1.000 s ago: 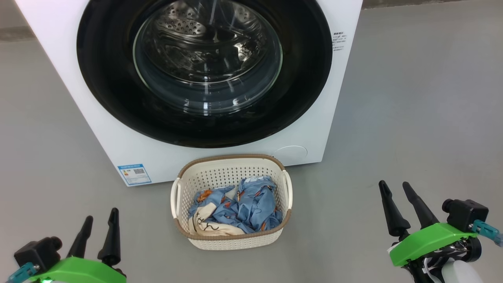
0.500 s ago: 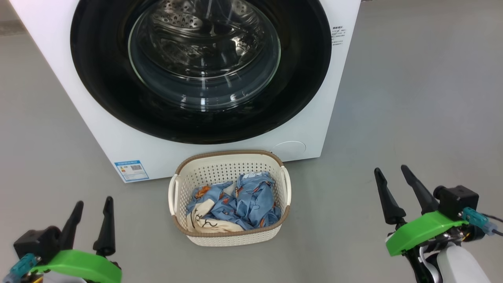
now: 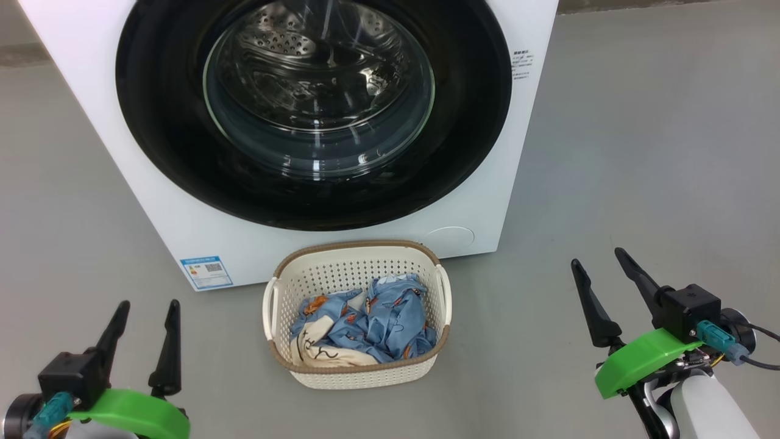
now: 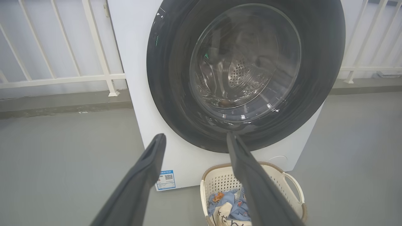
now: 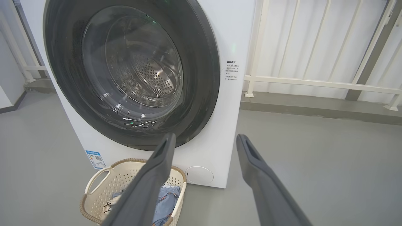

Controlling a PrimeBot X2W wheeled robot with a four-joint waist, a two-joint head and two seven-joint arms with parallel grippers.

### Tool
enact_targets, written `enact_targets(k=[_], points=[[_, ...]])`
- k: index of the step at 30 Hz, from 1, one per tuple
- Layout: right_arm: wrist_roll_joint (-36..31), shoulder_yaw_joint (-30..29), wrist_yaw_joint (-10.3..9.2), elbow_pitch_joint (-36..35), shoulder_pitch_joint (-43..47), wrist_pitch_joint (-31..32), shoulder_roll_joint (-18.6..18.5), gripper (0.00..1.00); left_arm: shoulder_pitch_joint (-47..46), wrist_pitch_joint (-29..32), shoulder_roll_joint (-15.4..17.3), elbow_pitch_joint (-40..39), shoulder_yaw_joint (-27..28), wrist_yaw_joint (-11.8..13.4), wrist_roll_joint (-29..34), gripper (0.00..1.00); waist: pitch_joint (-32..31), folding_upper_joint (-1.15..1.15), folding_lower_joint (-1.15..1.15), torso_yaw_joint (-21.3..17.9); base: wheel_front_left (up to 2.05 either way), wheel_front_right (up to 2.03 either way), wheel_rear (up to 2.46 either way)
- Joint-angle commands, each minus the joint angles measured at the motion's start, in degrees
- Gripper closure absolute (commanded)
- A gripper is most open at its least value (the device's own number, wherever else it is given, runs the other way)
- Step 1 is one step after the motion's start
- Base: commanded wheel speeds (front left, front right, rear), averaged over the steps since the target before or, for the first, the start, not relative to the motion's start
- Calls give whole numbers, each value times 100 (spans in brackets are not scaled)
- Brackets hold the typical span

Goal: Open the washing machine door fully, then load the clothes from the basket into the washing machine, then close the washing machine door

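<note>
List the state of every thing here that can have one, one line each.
washing machine door: shut, flat against the washing machine.
basket: upright on the floor before the machine, partly filled.
clothes: crumpled inside the basket, not yet loaded.
left gripper: open, fingers apart, holding nothing.
right gripper: open, fingers apart, holding nothing.

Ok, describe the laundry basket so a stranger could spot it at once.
Find the big white washing machine with its round black door. On the floor right before it sits the basket: small, cream, perforated, brown-rimmed, holding blue clothes.
</note>
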Motion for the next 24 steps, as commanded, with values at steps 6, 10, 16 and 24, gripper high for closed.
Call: enact_targets(k=[6, 10, 16, 24], points=[[-386, 164, 9, -87, -274, -142, -110, 0, -270, -131, 262, -136, 173, -12, 333, 0, 11, 0, 0, 7, 0, 0, 0], [-380, 161, 9, -70, -277, -142, -106, 0, -270, -131, 261, -92, 193, -12, 309, 0, 13, 0, 0, 11, 0, 0, 0], [-370, 143, 9, -45, -271, -142, -107, 0, -292, -131, 251, -16, 192, -12, 291, 0, -2, 0, 0, 31, 0, 0, 0], [-355, 135, 9, -17, -260, -142, -107, 0, -270, -131, 263, 44, 163, -12, 240, 0, -25, 0, 0, 52, 0, 0, 0]])
